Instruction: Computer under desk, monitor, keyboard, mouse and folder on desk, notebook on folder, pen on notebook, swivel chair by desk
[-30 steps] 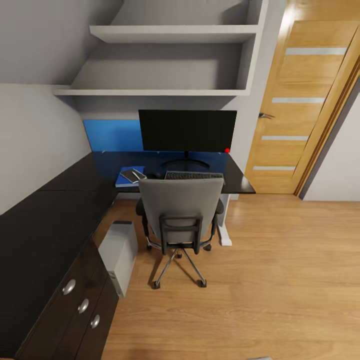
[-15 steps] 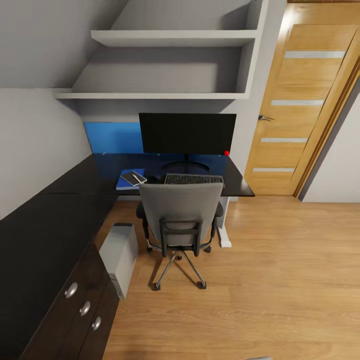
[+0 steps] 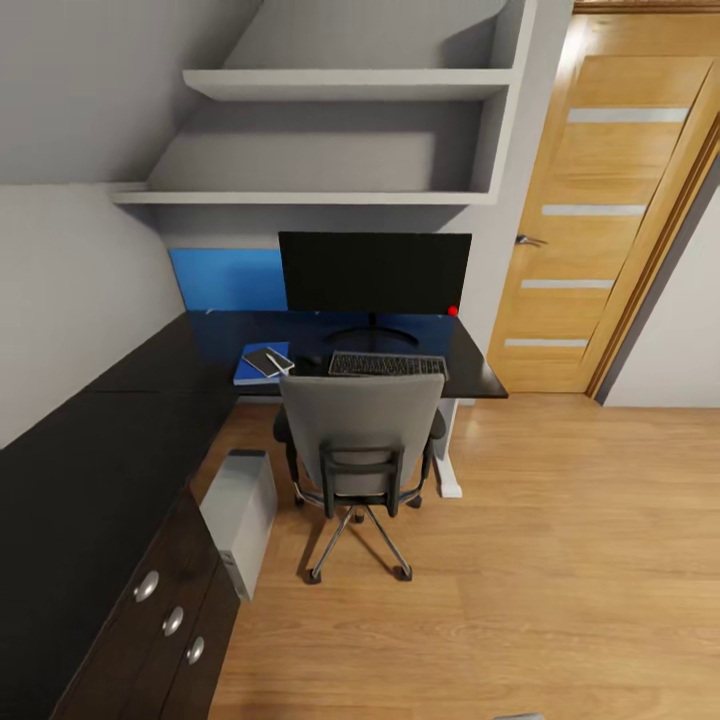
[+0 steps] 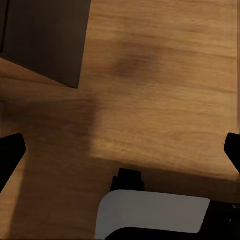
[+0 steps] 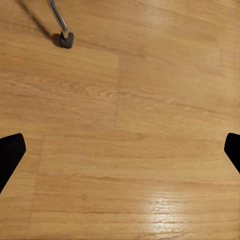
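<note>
- Room: sloped pale grey walls, two grey shelves [image 3: 340, 85] above the bench, blue wall panel [image 3: 225, 280] behind it, oak door [image 3: 590, 240] with frosted strips on the right, oak plank floor [image 3: 560, 540].
- Bench [image 3: 90, 470]: black L-shaped top. One arm runs along the back wall, the other along the left wall toward me, with dark drawers and round silver knobs [image 3: 172, 620] below.
- Monitor [image 3: 375, 272]: upright at the back edge of the bench, screen dark, red dot at its lower right corner.
- Keyboard [image 3: 387, 364]: flat at the front edge of the bench, in front of the monitor stand.
- Mouse [image 3: 312, 358]: small dark shape just left of the keyboard; detail too small to judge.
- Folder [image 3: 258, 367]: blue, flat on the bench left of the mouse. Notebook [image 3: 266, 360] lies on top of it, with the pen [image 3: 283, 364] a thin white line on the notebook.
- Swivel chair [image 3: 362, 440]: on the floor, back toward me, pushed close to the bench front edge at the keyboard.
- Computer [image 3: 240, 515]: grey-white tower on the floor beside the drawer unit, at the bench's inner corner.
- Left pincer [image 4: 120, 150]: released, fingertips wide apart, over the floor near the drawer unit's corner.
- Right pincer [image 5: 120, 150]: released, fingertips wide apart, over bare floor; a chair caster [image 5: 66, 39] is in sight.
</note>
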Robot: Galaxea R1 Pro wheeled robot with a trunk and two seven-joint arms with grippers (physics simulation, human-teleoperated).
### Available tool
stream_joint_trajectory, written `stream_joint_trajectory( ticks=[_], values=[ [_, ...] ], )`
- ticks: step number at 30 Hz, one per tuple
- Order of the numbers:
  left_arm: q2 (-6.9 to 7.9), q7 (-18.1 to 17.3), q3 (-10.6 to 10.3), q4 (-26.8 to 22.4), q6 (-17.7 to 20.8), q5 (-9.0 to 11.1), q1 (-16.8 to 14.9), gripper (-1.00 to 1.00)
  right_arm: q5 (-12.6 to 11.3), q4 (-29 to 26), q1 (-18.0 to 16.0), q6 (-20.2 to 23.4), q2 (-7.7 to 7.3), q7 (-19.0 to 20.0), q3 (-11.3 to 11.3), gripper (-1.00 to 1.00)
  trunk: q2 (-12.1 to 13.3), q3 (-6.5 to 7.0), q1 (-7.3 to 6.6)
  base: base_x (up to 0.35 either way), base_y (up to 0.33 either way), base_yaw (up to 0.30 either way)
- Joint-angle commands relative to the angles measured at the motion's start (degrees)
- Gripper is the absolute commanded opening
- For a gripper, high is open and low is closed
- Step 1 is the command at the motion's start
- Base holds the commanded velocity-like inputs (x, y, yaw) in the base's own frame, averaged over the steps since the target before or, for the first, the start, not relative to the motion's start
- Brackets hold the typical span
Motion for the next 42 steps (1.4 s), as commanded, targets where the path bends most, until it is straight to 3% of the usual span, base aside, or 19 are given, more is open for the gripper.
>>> stream_joint_trajectory(
  ticks=[1, 13, 30, 42],
  values=[
    [0.01, 0.52, -0.49, -0.25, 0.26, 0.16, -0.04, 1.00, -0.20, 0.13, -0.06, -0.15, 0.03, -0.31, 0.47, 1.00, 0.39, 0.13, -0.23, 0.000, 0.000, 0.000],
    [-0.44, 0.38, -0.52, -0.25, 5.38, 0.01, -0.03, 1.00, -0.20, 0.13, -0.05, -0.15, 0.03, -0.31, 0.47, 1.00, 5.20, 2.29, -2.86, 0.000, 0.000, 0.000],
    [-0.50, 0.46, -0.43, -0.25, 5.91, 0.12, -0.03, 1.00, -0.20, 0.13, -0.05, -0.15, 0.03, -0.31, 0.47, 1.00, 12.02, 5.34, -6.60, 0.000, 0.000, 0.000],
    [-0.44, 0.45, -0.47, -0.25, 5.84, 0.05, 0.01, 1.00, -0.20, 0.13, -0.05, -0.15, 0.03, -0.31, 0.47, 1.00, 12.02, 5.34, -6.60, 0.000, 0.000, 0.000]
  ],
)
